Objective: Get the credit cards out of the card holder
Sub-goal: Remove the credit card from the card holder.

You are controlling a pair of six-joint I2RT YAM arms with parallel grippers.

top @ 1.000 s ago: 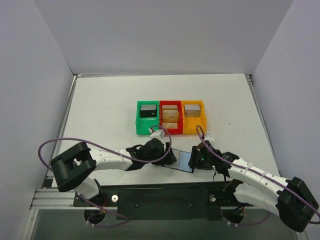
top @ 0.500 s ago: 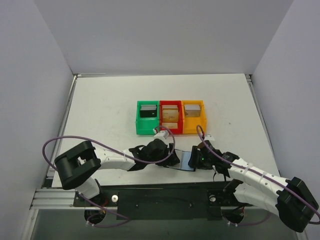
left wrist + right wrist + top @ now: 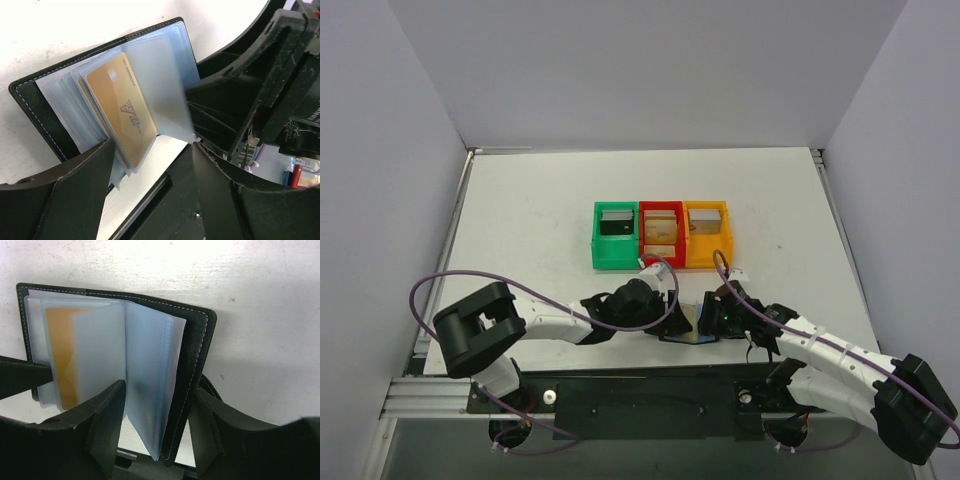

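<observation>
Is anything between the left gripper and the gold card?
Only plastic: the gold card lies among the card holder's clear sleeves, and one loose sleeve page overlaps its right edge. The left gripper is open around its near end.

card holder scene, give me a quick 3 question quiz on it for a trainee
1. True or false: the card holder lies folded shut.
2. What colour is the card showing in its clear sleeves? A) blue B) gold C) silver
3. Fill in: in the top view, the middle bin of the three is ___.
Key: 1 false; 2 B; 3 red.
</observation>
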